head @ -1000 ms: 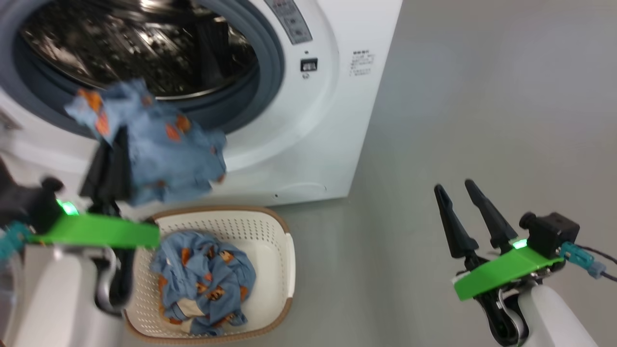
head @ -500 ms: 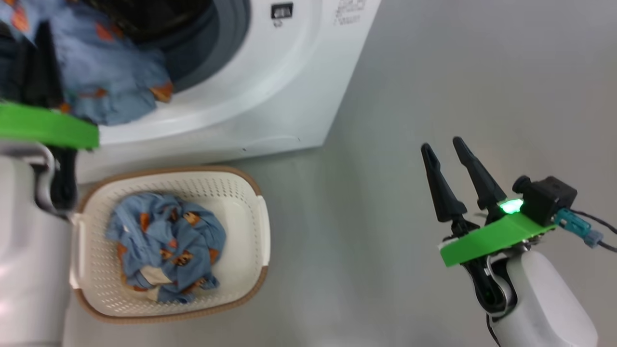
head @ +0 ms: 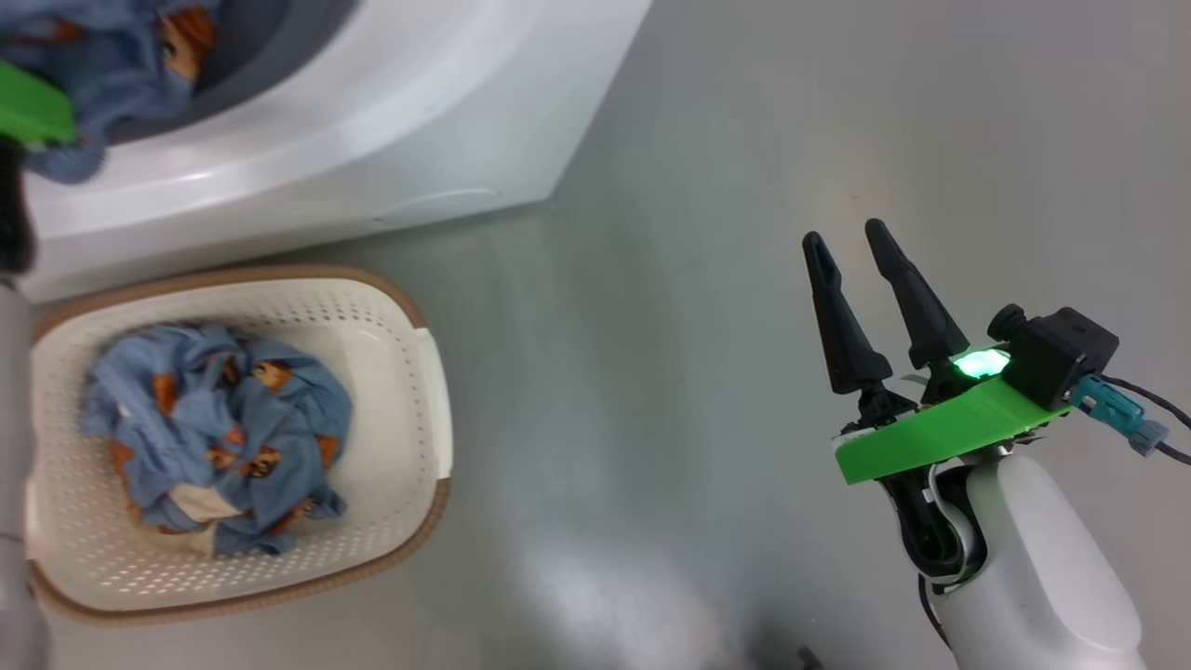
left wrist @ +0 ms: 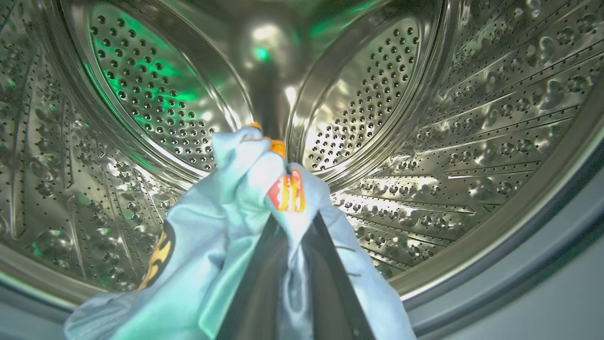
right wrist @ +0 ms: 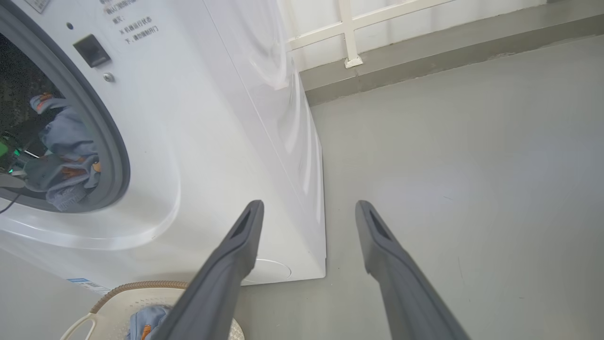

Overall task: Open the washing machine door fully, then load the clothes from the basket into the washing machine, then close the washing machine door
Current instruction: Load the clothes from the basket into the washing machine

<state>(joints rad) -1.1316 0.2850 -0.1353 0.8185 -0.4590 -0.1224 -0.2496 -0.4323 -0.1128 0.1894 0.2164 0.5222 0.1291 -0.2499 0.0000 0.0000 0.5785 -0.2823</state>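
Garment (left wrist: 222, 226) pinched in left pincer (left wrist: 289, 212) hangs inside the washing machine (left wrist: 424, 118).

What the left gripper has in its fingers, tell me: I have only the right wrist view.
Observer: The left gripper is shut on a blue bear-print garment, and it is holding it inside the steel drum.
Operator: Now report what lies in the basket; I get just a bit of its rim.
Observer: A crumpled heap of the same blue clothes, with some cream cloth at its near edge. I cannot count the pieces.
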